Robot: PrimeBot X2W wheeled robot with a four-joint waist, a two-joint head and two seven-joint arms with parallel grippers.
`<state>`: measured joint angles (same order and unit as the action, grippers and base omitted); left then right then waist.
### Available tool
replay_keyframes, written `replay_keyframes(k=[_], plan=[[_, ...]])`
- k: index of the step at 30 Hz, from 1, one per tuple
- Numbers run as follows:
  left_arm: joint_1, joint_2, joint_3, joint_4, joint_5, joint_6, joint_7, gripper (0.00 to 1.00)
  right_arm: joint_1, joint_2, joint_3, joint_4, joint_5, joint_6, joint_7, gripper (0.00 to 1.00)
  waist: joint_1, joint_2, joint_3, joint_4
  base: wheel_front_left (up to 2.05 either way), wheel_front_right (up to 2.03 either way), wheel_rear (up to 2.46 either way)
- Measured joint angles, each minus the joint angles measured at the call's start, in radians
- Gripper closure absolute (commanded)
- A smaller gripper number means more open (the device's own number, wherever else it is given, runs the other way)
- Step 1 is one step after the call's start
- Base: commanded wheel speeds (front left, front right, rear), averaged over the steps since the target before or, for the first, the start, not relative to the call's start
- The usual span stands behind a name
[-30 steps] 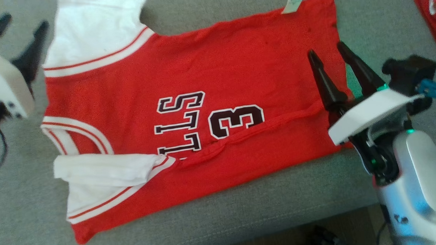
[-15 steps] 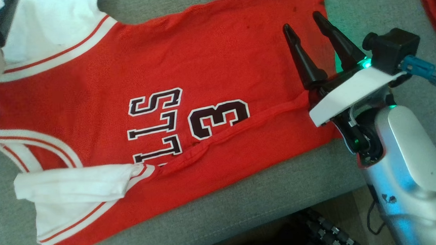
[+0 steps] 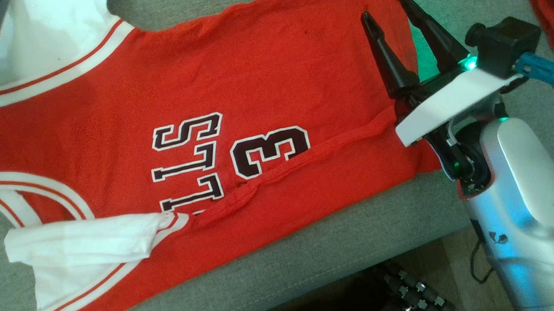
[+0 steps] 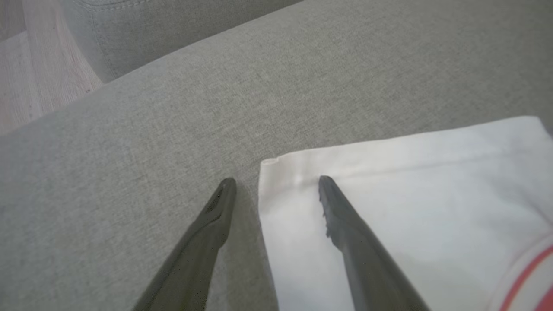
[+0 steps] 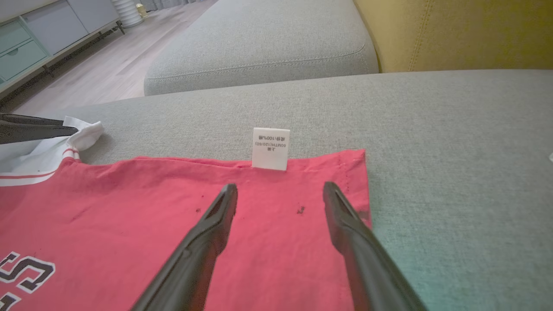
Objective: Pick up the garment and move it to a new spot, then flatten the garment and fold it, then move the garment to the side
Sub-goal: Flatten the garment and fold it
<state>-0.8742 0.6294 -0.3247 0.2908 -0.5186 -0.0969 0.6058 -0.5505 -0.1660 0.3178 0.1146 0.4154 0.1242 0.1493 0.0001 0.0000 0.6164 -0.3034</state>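
While the jersey [image 3: 256, 105] lies spread on the grey couch [image 3: 309, 257], print side up, both grippers stand with fingers apart and hold nothing. The jersey is red with white sleeves. It runs across the head view with its collar end toward 9 o'clock and its hem toward 3. The near sleeve [image 3: 75, 239] lies folded over the body at 8 o'clock, and the far sleeve [image 3: 52, 34] lies flat at 11 o'clock. A raised crease [image 3: 332, 141] runs from under the number toward 3 o'clock.

The right gripper [image 3: 385, 7] sits at 2 o'clock in the head view, fingers pointing toward 11 o'clock over the hem's far corner. In its wrist view both fingers lie over red cloth. At 12 o'clock from the tips a white label [image 5: 270, 148] sticks out from the jersey's edge onto the couch. Whether the tips touch the cloth I cannot tell.

The left gripper [image 4: 276, 180] straddles the far sleeve's corner in its wrist view: the finger at 7 o'clock is over bare couch, the one at 5 o'clock over white cloth.

A second red cloth [image 3: 546, 13] lies at 1 o'clock in the head view, apart from the jersey. A yellow cushion [image 5: 453, 34] stands at 1 o'clock in the right wrist view.
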Motion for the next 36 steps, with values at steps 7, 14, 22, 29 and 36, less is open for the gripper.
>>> replay_keyframes(k=[7, 14, 22, 29, 36], plan=[[-0.031, -0.005, -0.026, 0.03, 0.006, -0.005, 0.0, 1.0, -0.018, -0.013, 0.009, 0.016, 0.0, 0.0, 0.002, 0.0, 0.0, 0.0, 0.001, -0.003, 0.0, 0.0, 0.0], [-0.031, -0.022, -0.049, 0.027, -0.001, -0.01, -0.042, 1.0, -0.139, -0.086, -0.004, 0.1, -0.085, 0.0, 0.064, 0.0, 0.0, 0.0, -0.023, 0.028, 0.0, 0.0, 0.0], [-0.03, -0.057, -0.069, -0.024, -0.016, -0.018, -0.101, 1.0, -0.255, -0.158, 0.027, 0.279, -0.15, 0.0, 0.186, 0.0, 0.0, 0.0, -0.048, 0.1, 0.0, 0.0, 0.0], [-0.029, -0.089, -0.089, -0.042, -0.026, -0.019, -0.135, 1.0, -0.321, -0.195, 0.097, 0.383, -0.117, 0.0, 0.262, 0.0, 0.0, 0.0, -0.054, 0.156, 0.0, 0.0, 0.0], [-0.029, -0.102, -0.1, -0.041, -0.031, -0.023, -0.159, 1.0, -0.379, -0.222, 0.161, 0.431, -0.042, 0.0, 0.309, 0.65, 0.0, 0.0, -0.055, 0.176, 0.0, 0.0, 0.0]])
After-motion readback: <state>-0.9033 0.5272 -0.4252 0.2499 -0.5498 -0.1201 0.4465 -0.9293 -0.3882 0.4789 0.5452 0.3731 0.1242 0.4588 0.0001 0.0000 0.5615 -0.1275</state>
